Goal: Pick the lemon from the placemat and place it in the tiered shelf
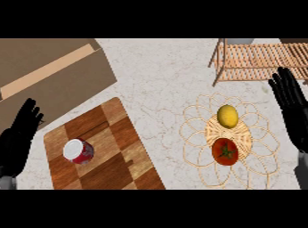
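At top right, tiered shelf (pixel 265 60) is cropped; right hand (pixel 300 116) flat, holding nothing.

A home kitchen, judging by the pale marbled counter (pixel 163 75) underfoot of everything. Just left of the woven wicker placemat (pixel 199 111), a checkered wooden cutting board (pixel 111 133) with a small red-and-white can or cup (pixel 78 151) lying on it. On the placemat itself, 1 yellow lemon (pixel 228 116) and, nearer the lower edge, 1 red tomato (pixel 225 151) with its green stem. Above and right of the placemat, a slatted wooden tiered shelf (pixel 261 60), the sort kept for produce or dishes. Far up and left of the placemat, a tan boxlike shape (pixel 45 75), possibly cabinetry; hard to tell.
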### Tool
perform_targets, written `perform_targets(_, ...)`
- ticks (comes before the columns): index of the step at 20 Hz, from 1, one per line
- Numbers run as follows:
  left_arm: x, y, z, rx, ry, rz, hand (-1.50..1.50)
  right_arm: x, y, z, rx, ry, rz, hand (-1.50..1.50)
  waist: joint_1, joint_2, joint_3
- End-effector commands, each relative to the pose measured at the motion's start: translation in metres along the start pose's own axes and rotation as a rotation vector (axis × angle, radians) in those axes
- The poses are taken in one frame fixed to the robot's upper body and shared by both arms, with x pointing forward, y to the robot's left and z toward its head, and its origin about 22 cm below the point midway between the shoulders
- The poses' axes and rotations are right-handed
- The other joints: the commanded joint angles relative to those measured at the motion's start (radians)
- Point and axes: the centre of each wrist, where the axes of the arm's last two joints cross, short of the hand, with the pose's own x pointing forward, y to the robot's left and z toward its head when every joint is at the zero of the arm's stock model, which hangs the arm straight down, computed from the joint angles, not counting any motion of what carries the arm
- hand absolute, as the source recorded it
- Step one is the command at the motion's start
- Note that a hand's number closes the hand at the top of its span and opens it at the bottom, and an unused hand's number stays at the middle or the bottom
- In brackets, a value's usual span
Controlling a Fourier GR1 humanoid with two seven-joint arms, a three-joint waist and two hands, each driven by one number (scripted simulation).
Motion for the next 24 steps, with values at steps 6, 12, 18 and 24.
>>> perform_targets(6, 0.061, -0.037, -0.019, 0.011, -0.305, -0.028, 0.00, 0.010, 0.027, -0.077, -0.076, 0.079, 0.000, 1.50, 0.077, 0.010, -0.009)
perform_targets(12, 0.058, -0.050, -0.013, -0.026, -0.213, 0.004, 0.00, -0.005, -0.008, -0.046, -0.315, 0.069, -0.158, -1.50, 0.050, 0.004, -0.009)
perform_targets(18, 0.039, -0.038, -0.010, -0.019, -0.220, 0.008, 0.00, 0.019, -0.035, -0.030, 0.022, 0.164, 0.087, -1.50, 0.041, 0.000, -0.011)
perform_targets(24, 0.041, -0.043, -0.017, -0.009, -0.226, -0.001, 0.00, 0.089, -0.024, -0.052, 0.223, 0.297, 0.448, -1.50, 0.037, -0.002, -0.014)
